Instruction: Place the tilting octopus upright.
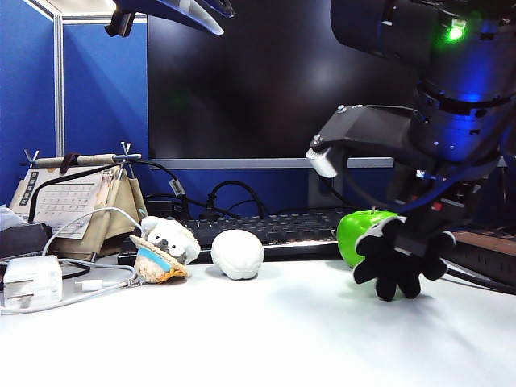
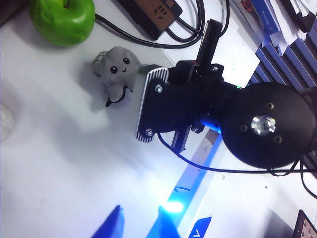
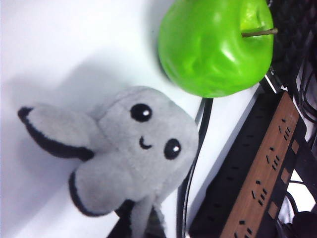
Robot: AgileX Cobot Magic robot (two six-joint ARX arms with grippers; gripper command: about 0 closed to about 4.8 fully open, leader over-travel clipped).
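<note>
The octopus [image 1: 399, 262] hangs tilted at the right of the table, its black underside and tentacles turned toward the exterior view. Its grey head with black eyes and smile shows in the right wrist view [image 3: 133, 144] and the left wrist view [image 2: 119, 67]. My right gripper [image 3: 148, 229] is shut on a tentacle at the octopus's base; its black body [image 1: 423, 218] stands above the toy. I cannot tell whether the lowest tentacles touch the table. My left gripper [image 2: 141, 224] is open, high above the table, with blue fingers [image 1: 173, 12] at the top left.
A green apple [image 1: 363, 230] sits just behind the octopus, beside a power strip [image 3: 257, 178] and cables. A white brain-like ball [image 1: 237, 254] and a small plush with a straw hat [image 1: 165, 250] lie before the keyboard [image 1: 274, 226]. A charger [image 1: 32, 278] and calendar [image 1: 68, 201] stand at the left.
</note>
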